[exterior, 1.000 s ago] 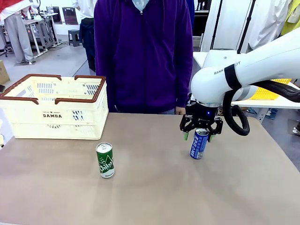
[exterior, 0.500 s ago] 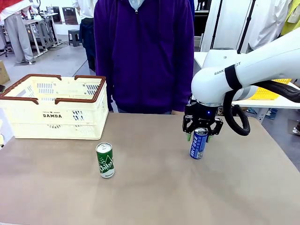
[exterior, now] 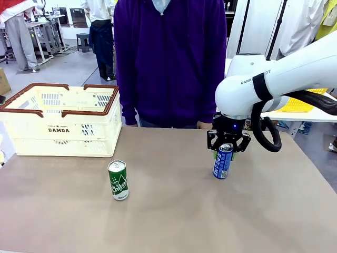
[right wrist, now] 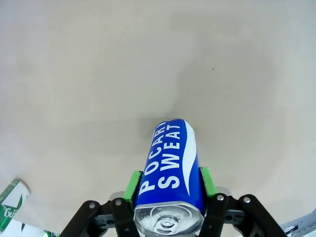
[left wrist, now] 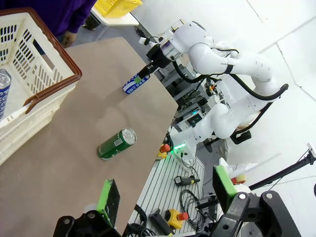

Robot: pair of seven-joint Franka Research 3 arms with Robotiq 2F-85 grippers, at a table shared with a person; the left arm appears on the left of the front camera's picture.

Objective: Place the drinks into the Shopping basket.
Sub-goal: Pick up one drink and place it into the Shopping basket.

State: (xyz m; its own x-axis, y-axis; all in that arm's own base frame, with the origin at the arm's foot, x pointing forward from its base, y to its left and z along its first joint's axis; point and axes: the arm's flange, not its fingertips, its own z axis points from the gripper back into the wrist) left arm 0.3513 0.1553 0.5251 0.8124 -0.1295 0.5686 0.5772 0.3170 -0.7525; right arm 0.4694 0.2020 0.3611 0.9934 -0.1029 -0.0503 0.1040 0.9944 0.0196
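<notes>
1. My right tool (exterior: 225,153) is clenched on the upper part of the blue Pocari Sweat can (exterior: 222,166), with a green pad on either side. The can looks to rest on the desk (exterior: 174,216), not lifted.
2. My left tool (left wrist: 166,190) hangs released with its jaws wide, grasping nothing.
3. Taking 12 o'clock as toward the person, the blue can is at 3 o'clock from the green can (exterior: 118,179), well apart. The green can stands upright and untouched.
4. The DAMDA shopping basket (exterior: 31,134) sits at 10 o'clock on the desk, near the green can at its 11 o'clock.
5. Neither of these cans is in the basket, so I judge the task only partly done.
6. Left to do: lift the blue can, carry it toward 9 o'clock, release it inside, then repeat with the green can.
7. Another blue can shows inside the basket.
</notes>
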